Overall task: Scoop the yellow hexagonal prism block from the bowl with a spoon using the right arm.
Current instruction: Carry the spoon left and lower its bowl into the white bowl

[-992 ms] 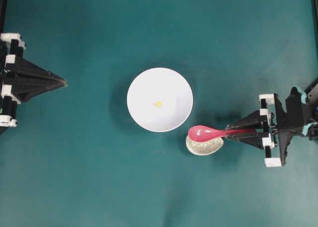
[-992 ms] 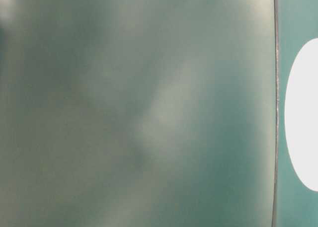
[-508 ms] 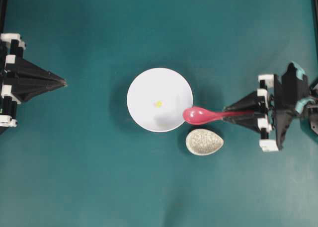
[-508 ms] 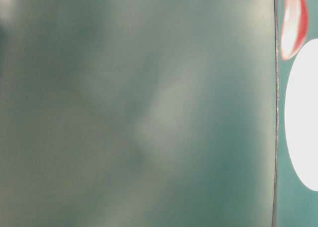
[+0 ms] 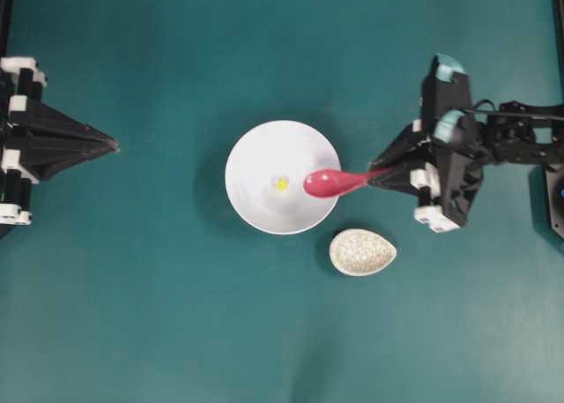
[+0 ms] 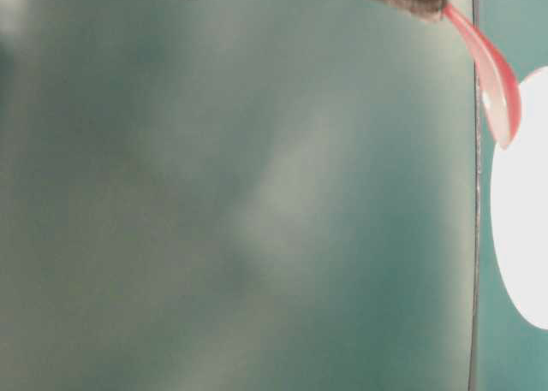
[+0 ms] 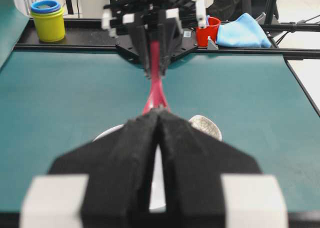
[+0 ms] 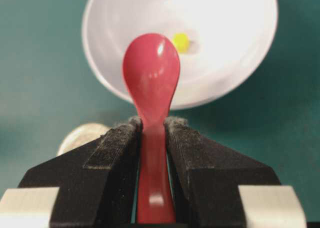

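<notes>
On the teal bench (image 5: 159, 315), seen from overhead, the white bowl (image 5: 256, 205) holds the yellow hexagonal prism block (image 5: 281, 184) near its middle. The right gripper (image 5: 377, 177) is clenched on the handle of the pink spoon (image 5: 328, 182), whose scoop hangs over the bowl's right side. A speckled dish (image 5: 362, 251) lies beside the bowl.

In the left wrist view, the left gripper (image 7: 158, 119) is closed, with nothing in it.

In the right wrist view, the fingers (image 8: 117, 144) press the spoon's handle from both sides.

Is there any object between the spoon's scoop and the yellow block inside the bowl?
Nothing visible. The spoon, held by the right gripper, is over the bowl, and the yellow block lies uncovered just beyond its tip.
</notes>
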Action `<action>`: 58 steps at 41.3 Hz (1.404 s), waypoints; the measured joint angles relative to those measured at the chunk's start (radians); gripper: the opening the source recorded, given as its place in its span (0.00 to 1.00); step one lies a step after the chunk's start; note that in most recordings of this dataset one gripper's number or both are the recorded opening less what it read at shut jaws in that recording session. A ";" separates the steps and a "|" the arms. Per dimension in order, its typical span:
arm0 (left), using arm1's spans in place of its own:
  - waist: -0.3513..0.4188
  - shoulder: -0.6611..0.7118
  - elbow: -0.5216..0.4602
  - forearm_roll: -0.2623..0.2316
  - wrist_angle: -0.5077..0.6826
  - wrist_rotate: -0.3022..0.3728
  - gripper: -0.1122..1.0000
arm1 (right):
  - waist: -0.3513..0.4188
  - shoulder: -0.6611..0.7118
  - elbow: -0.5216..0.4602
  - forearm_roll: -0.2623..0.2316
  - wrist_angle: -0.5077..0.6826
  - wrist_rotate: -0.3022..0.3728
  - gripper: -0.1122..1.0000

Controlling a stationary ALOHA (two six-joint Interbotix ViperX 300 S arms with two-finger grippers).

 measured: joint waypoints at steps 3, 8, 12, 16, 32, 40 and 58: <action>0.000 0.014 -0.002 0.000 -0.002 0.000 0.10 | -0.023 0.029 -0.038 -0.011 0.048 -0.002 0.32; -0.002 0.031 -0.002 0.000 -0.002 0.000 0.10 | -0.052 0.080 -0.098 -0.026 0.120 0.000 0.32; 0.000 0.028 -0.002 0.000 0.002 0.003 0.10 | -0.072 0.126 -0.146 -0.029 0.184 0.003 0.32; -0.002 0.018 -0.002 0.000 0.025 0.005 0.10 | -0.086 0.172 -0.193 -0.031 0.241 0.005 0.32; 0.000 -0.017 0.000 0.003 0.114 0.020 0.10 | -0.094 0.275 -0.310 -0.080 0.377 0.015 0.32; 0.011 -0.041 -0.002 0.005 0.138 0.020 0.10 | -0.103 0.276 -0.310 -0.084 0.385 0.054 0.32; 0.046 -0.041 -0.002 0.005 0.147 0.012 0.10 | -0.104 0.299 -0.301 -0.089 0.403 0.084 0.32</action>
